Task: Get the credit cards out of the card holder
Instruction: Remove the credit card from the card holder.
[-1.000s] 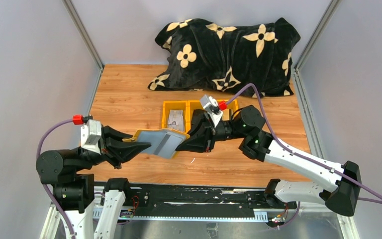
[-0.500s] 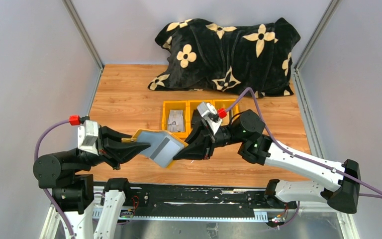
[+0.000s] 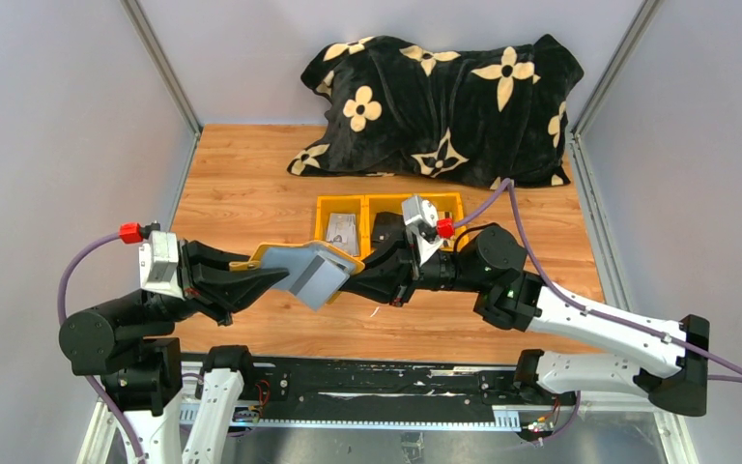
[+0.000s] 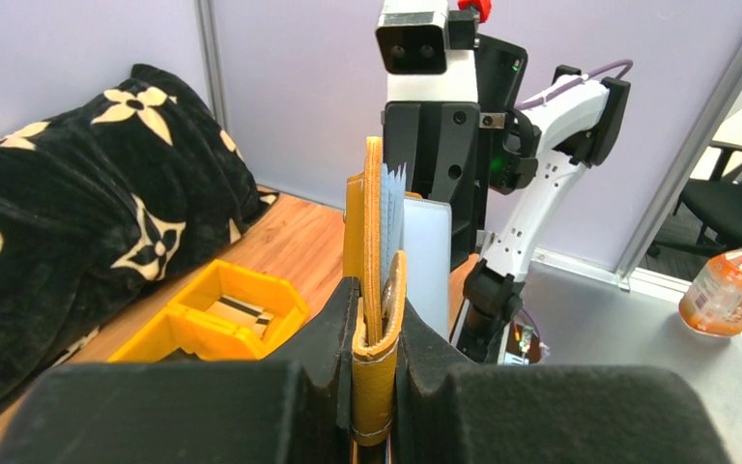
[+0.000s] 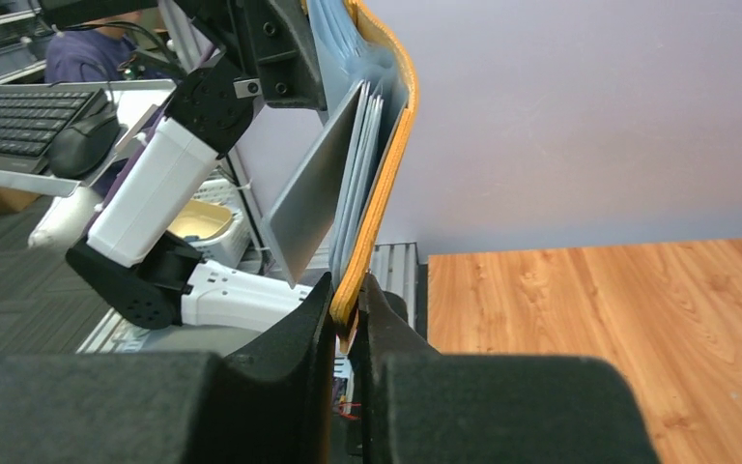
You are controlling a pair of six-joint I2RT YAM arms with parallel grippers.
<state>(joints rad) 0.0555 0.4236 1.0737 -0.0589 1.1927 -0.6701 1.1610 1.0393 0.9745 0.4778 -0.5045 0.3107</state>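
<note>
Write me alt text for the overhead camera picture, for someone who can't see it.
An open mustard-yellow card holder is held over a wooden table, the left gripper clamping one end and the right gripper the other. Behind it sit a yellow compartment bin and a black flowered blanket.

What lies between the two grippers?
The card holder, open, gripped at opposite ends by the left gripper and the right gripper; the top view shows it.

Bright, even light comes from above in the top view; the wooden table (image 3: 251, 193) has only soft, pale shadows. In the left wrist view the card holder (image 4: 373, 242) looks sharp, but the black fingers (image 4: 155, 416) along the bottom are fuzzy (the right wrist view too).
</note>
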